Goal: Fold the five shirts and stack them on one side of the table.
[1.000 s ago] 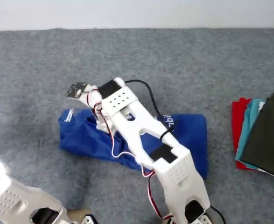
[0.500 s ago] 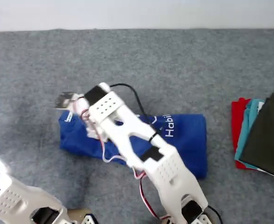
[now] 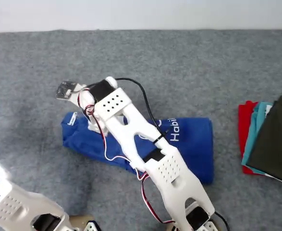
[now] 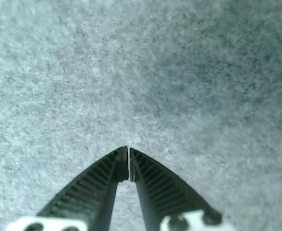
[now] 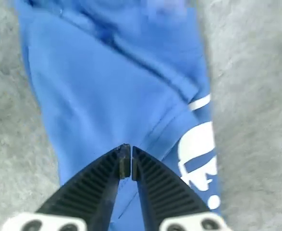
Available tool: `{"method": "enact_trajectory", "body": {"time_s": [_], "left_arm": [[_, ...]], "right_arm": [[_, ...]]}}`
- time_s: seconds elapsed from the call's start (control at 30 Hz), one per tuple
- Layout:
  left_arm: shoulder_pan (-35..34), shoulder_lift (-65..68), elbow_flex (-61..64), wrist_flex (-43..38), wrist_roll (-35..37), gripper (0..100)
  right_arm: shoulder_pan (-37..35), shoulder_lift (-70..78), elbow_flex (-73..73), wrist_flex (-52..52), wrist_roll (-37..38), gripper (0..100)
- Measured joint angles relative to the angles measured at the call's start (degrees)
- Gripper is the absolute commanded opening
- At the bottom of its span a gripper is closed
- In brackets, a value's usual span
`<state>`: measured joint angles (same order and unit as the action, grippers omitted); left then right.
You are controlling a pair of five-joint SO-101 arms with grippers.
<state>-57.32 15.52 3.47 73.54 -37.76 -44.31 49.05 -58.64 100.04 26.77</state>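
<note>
Blue shirt [image 5: 107,96] under right claw [image 5: 126,162], left claw [image 4: 128,164] over felt [image 4: 131,72], both closed, empty

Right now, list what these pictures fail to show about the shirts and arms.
Blue shirt: high view, the right arm covers its middle.
Dark shirt: high view, cut by the frame edge; it covers most of the teal shirt and red shirt.
Right pincer: right wrist view, shut over the shirt; a pinch cannot be told.
Left arm: high view, cut by the corner.

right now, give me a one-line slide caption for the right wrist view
Right gripper, shut, poised over the partly folded blue shirt lying on the grey table.
</note>
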Motion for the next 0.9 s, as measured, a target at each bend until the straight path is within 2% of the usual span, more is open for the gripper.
{"method": "enact_trajectory", "body": {"time_s": [0.23,0.43,0.57,0.77,0.9], "left_arm": [[0.26,0.00,-2.11,1.67,0.00,1],[1.32,0.00,-2.11,2.11,-0.09,1],[1.41,0.00,-2.11,2.11,0.00,1],[1.41,-0.26,-2.11,2.29,0.00,1],[1.85,-4.22,-2.11,3.96,0.00,1]], "right_arm": [[-0.62,5.10,-1.14,-5.89,0.00,1.0],[-6.42,10.90,-1.14,-6.42,-0.09,0.9],[-6.86,10.99,-1.14,-6.33,-0.09,0.9],[-5.27,5.01,-1.14,0.35,-0.35,0.9],[-1.49,-3.16,1.23,0.44,-5.45,0.9]]}}
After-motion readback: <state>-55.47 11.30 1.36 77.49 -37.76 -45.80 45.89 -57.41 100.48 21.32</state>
